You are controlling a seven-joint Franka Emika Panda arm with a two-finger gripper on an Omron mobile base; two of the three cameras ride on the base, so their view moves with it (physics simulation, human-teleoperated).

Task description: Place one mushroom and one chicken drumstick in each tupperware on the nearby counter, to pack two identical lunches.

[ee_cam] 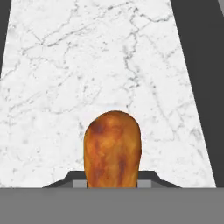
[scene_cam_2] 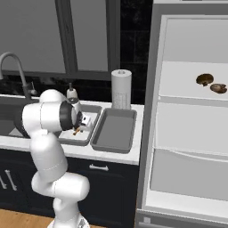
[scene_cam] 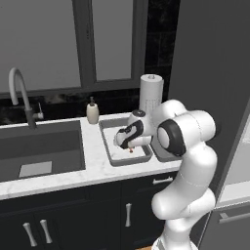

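Hand [scene_cam: 131,148] hovering low over left tupperware [scene_cam: 110,155], gripping drumstick [ee_cam: 113,148] between fingers. Drumstick filling lower centre of hand view, brown and glossy, hanging above marble bench surface seen through tupperware floor. Small brown end of drumstick [scene_cam_2: 77,131] showing just below hand [scene_cam_2: 82,124] in right base view, inside left tupperware [scene_cam_2: 87,138]. Whether drumstick touching tupperware floor: cannot tell.

Right tupperware [scene_cam_2: 115,131] sitting just beside left one on bench [scene_cam_2: 129,156], rims touching or nearly so. Paper towel roll [scene_cam_2: 121,88] standing upright behind tupperwares. Soap bottle [scene_cam: 92,112] standing near back edge of bench [scene_cam: 58,183], between sink [scene_cam: 39,149] and left tupperware. Faucet [scene_cam: 19,93] arching over sink.

Two mushrooms [scene_cam_2: 205,79] [scene_cam_2: 218,88] resting on upper fridge shelf [scene_cam_2: 178,91], just beside each other, well apart from tupperwares. Fridge door standing open, right of bench.
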